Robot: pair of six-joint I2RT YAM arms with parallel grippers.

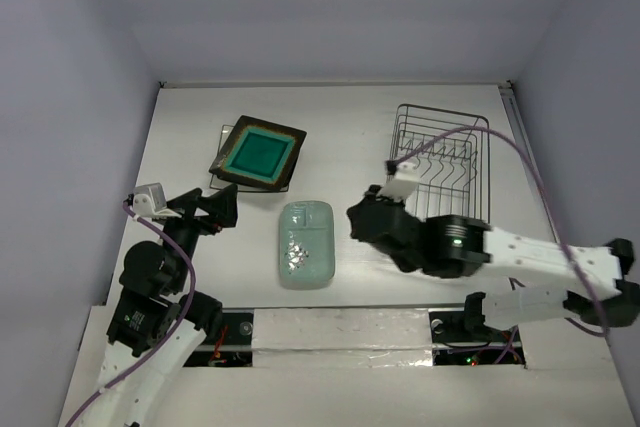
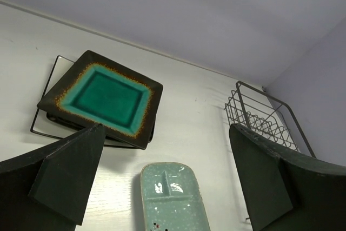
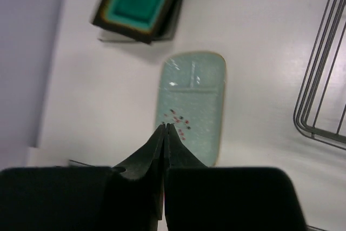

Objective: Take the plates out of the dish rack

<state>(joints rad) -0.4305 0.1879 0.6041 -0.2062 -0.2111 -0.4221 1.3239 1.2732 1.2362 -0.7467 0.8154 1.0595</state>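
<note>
The teal plate (image 1: 258,154) with a brown rim lies on a stack at the back left, with a dark plate edge and a white plate edge (image 2: 42,125) showing under it. The pale mint plate (image 1: 306,243) lies flat at the table's middle. The wire dish rack (image 1: 440,162) stands at the back right, and no plate shows in it. My left gripper (image 1: 215,209) is open and empty, left of the mint plate (image 2: 173,198). My right gripper (image 1: 358,222) is shut and empty, just right of the mint plate (image 3: 194,101) and above the table.
The right arm's purple cable (image 1: 500,147) arcs over the rack's far half. The white walls close in the table at the back and sides. The teal plate (image 3: 141,1) and the rack (image 3: 324,79) also show in the right wrist view.
</note>
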